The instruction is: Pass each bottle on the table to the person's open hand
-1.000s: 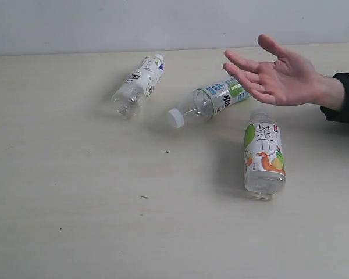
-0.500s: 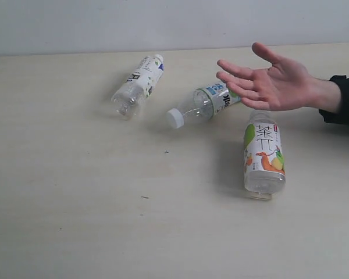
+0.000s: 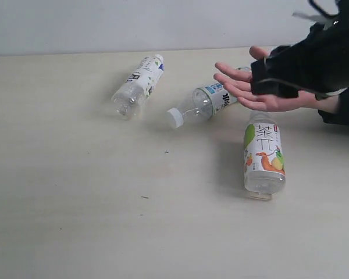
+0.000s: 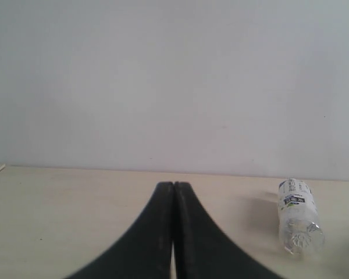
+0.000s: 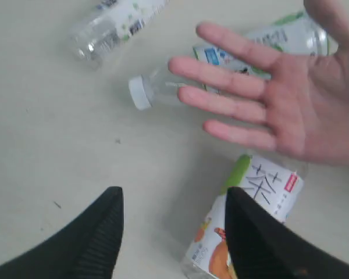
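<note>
3 bottles [image 3: 137, 85] [image 3: 206, 100] [image 3: 263, 154] on table [image 3: 75, 203], 1 open hand [image 5: 296, 110] (palm up)

Labels | bottle with orange fruit print [image 3: 264, 157], closest to the near edge of the tabletop [image 3: 75, 221]: big dark "茶π" down the white label, small red tag [image 5: 291, 183] beside it, too small to read | green-and-blue-labelled bottle [image 3: 208, 102], mid-tabletop: bold dark letters, not legible | dark-print bottle [image 3: 139, 82], toward far edge: fine print, unreadable

Bottles [image 3: 264, 152] on table [image 3: 75, 203], hand [image 3: 237, 83] above
</note>
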Tool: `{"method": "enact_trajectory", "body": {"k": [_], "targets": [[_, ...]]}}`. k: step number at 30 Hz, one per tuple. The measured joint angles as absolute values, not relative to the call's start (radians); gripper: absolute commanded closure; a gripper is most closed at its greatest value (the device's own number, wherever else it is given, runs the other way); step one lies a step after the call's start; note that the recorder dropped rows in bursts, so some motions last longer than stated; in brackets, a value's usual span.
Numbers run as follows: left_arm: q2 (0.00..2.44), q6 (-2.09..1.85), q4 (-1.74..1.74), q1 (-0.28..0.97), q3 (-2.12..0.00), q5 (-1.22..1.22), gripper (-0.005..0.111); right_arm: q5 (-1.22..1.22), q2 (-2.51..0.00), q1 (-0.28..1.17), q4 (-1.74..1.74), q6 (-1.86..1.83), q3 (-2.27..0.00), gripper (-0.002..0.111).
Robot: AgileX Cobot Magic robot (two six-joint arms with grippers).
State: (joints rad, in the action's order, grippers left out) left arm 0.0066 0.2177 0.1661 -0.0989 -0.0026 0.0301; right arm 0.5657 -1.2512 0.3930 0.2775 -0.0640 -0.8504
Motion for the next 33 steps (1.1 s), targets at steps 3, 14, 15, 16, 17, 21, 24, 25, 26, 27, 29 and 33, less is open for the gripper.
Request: {"method": "enact_trajectory", "body": {"k": [3, 14, 15, 16, 17, 21, 24, 25, 26, 27, 29, 33], "targets": [[0.007, 0.218, 0.166, -0.099, -0.003, 0.030, 0.107, 0.588, -1.366, 0.395, 0.227, -0.005, -0.850, 0.032], [0.007, 0.218, 0.166, -0.099, -0.003, 0.030, 0.107, 0.503, -1.601, 0.395, -0.114, 0.518, -0.850, 0.031], [0.007, 0.218, 0.166, -0.099, -0.003, 0.030, 0.107, 0.491, -1.613, 0.395, -0.119, 0.528, -0.850, 0.031], [0.007, 0.218, 0.166, -0.099, -0.003, 0.030, 0.107, 0.474, -1.627, 0.395, -0.123, 0.533, -0.850, 0.031], [0.007, 0.218, 0.166, -0.099, -0.003, 0.030, 0.107, 0.458, -1.642, 0.395, -0.125, 0.538, -0.850, 0.031], [0.007, 0.218, 0.166, -0.099, -0.003, 0.030, 0.107, 0.428, -1.691, 0.395, -0.127, 0.542, -0.850, 0.031], [0.007, 0.218, 0.166, -0.099, -0.003, 0.030, 0.107, 0.421, -1.731, 0.395, -0.131, 0.542, -0.850, 0.031], [0.007, 0.218, 0.166, -0.099, -0.003, 0.030, 0.107, 0.420, -1.745, 0.395, -0.133, 0.542, -0.850, 0.031], [0.007, 0.218, 0.166, -0.099, -0.003, 0.030, 0.107, 0.416, -1.757, 0.395, -0.137, 0.542, -0.850, 0.031], [0.007, 0.218, 0.166, -0.099, -0.003, 0.030, 0.107, 0.410, -1.767, 0.395, -0.137, 0.542, -0.850, 0.032], [0.007, 0.218, 0.166, -0.099, -0.003, 0.030, 0.107, 0.403, -1.782, 0.395, -0.146, 0.542, -0.850, 0.039], [0.007, 0.218, 0.166, -0.099, -0.003, 0.030, 0.107, 0.397, -1.793, 0.395, -0.150, 0.542, -0.850, 0.068]]}}
